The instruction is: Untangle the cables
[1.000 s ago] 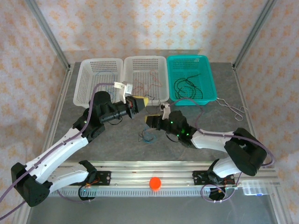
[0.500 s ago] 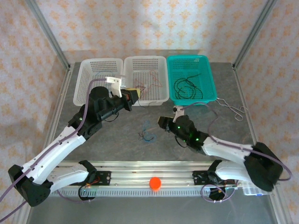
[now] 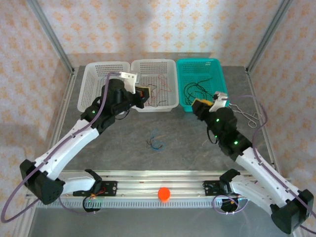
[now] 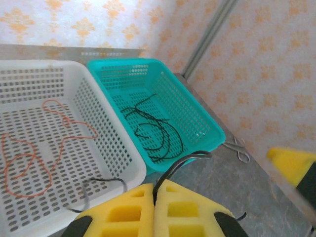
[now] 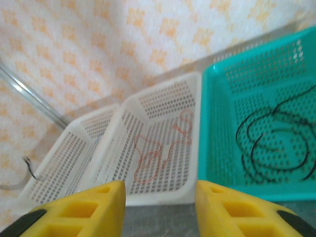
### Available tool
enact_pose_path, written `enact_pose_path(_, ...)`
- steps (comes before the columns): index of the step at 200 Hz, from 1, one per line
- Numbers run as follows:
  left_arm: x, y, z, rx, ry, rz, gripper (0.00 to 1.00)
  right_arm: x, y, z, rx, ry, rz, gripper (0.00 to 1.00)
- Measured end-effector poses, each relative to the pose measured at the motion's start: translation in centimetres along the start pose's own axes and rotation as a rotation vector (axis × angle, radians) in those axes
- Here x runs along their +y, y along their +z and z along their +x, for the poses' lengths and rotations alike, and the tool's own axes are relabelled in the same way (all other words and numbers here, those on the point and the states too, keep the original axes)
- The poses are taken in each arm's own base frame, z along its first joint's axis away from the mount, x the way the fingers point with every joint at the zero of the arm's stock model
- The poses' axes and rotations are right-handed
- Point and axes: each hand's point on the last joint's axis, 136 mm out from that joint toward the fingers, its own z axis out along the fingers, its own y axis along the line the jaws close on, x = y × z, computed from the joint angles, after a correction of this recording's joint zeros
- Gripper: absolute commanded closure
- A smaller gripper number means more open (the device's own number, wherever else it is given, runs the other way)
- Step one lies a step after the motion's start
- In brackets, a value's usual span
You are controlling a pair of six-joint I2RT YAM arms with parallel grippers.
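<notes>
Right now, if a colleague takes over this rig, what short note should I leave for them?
Left pincer: shut on a black cable, above the middle white basket.
Right pincer: open, holding nothing, near the teal basket.
Done: red cable lies in the white basket, black cables in the teal one.
To do: place the held cable; separate the blue and dark tangle on the table.

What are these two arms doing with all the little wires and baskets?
They seem to be separating tangled cables by colour. The left gripper is shut on a black cable at the near edge of the middle white basket, which holds a red cable. The right gripper hangs open and empty by the teal basket, where black cables lie. A small bluish tangle lies on the table.
</notes>
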Motion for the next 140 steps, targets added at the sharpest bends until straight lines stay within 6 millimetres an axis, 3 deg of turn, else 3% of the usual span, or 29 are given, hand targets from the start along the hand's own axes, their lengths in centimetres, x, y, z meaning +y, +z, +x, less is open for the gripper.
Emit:
enact_pose_path(25, -1.1, 1.7, 0.5, 0.052, 0.064, 0.070, 1.00, 0.4, -0.2, -3.6, -0.030, -0.027, -0.029, 0.53)
enact_pose_path(46, -1.9, 2.6, 0.6, 0.078, 0.142, 0.124, 1.00, 0.9, 0.6, -4.3, 0.015, -0.046, -0.097, 0.46)
enact_pose_path(70, -2.6, 2.6, 0.6, 0.079, 0.251, 0.175, 1.00, 3.2, 1.4, -2.4, 0.135, -0.097, -0.263, 0.35)
enact_pose_path(103, -3.6, 1.7, 0.1, 0.068, 0.378, 0.273, 1.00, 7.2, 0.0, 0.0, 0.253, -0.189, -0.537, 0.22)
enact_pose_path(140, -4.7, 0.6, -1.8, 0.044, 0.450, 0.368, 1.00, 11.7, -1.3, 1.4, 0.300, -0.305, -0.755, 0.20)
